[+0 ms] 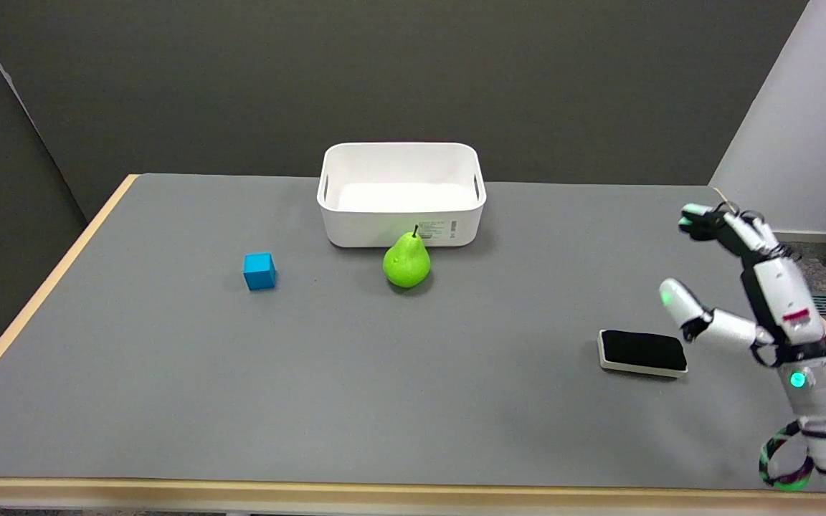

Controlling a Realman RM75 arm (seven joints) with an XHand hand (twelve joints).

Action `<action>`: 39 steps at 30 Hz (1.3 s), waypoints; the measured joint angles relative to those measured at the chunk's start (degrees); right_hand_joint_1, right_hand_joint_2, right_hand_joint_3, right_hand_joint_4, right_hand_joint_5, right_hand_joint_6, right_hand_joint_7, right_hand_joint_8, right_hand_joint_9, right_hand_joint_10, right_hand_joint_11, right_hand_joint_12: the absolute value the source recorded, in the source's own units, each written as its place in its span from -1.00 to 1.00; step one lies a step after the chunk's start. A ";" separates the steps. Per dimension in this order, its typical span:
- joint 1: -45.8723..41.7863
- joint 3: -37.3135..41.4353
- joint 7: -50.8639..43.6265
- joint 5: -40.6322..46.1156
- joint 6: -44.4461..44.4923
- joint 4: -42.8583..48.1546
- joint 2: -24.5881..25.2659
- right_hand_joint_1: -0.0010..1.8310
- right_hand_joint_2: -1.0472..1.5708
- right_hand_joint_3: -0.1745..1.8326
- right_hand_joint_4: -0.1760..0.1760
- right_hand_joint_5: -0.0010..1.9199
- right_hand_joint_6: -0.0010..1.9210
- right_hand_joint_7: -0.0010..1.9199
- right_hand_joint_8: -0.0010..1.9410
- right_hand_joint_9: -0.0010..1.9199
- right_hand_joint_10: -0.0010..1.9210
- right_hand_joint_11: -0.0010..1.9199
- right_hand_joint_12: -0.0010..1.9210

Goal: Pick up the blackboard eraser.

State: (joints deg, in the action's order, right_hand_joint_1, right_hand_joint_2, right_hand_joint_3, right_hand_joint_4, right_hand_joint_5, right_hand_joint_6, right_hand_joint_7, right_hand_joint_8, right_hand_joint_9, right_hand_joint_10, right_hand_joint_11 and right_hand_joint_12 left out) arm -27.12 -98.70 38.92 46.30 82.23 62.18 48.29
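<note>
Right, on the grey table (pixel 169 401) there's 1 blackboard eraser (pixel 643 352), 1 green pear (pixel 406 261), 1 blue cube (pixel 259 271) and 1 white bin (pixel 401 193). Taking the eraser as ref: it lies flat, black side up, toward the table's right edge w/ bare grey all round it. Right hand (pixel 739 283) hangs in the air just right of and above the eraser, fingers spread apart, nothing in them, not touching it. Pear sits well off to the eraser's left and further back, just in front of the bin; cube further left again.
</note>
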 measured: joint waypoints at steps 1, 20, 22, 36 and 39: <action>-0.49 -0.73 -0.52 -0.07 0.42 0.31 0.14 -0.47 0.27 0.03 -0.34 -0.69 -0.40 -0.52 -0.39 -0.64 0.04 -0.92 0.36; -3.50 -10.39 -10.75 -0.27 0.69 0.04 1.56 -0.46 0.26 0.04 -0.19 -0.74 -0.50 -0.61 -0.50 -0.76 -0.12 -1.00 0.29; -3.56 -10.83 -11.54 -0.27 0.68 -0.06 1.58 -0.46 0.26 0.04 -0.18 -0.73 -0.50 -0.61 -0.50 -0.76 -0.12 -1.00 0.29; -3.55 -12.98 -14.21 1.56 -0.09 -1.63 1.61 -0.47 0.26 0.04 -0.13 -0.73 -0.49 -0.60 -0.51 -0.76 -0.12 -0.99 0.30; -3.23 -13.19 -14.08 2.09 -0.94 -2.20 1.54 -0.48 0.27 0.01 -0.12 -0.73 -0.50 -0.62 -0.55 -0.80 -0.15 -1.00 0.27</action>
State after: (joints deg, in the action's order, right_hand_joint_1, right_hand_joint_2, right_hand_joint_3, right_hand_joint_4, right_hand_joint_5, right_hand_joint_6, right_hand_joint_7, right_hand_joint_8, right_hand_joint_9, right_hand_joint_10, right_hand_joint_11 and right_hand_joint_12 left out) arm -30.35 -111.89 24.84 48.39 81.29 59.99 49.84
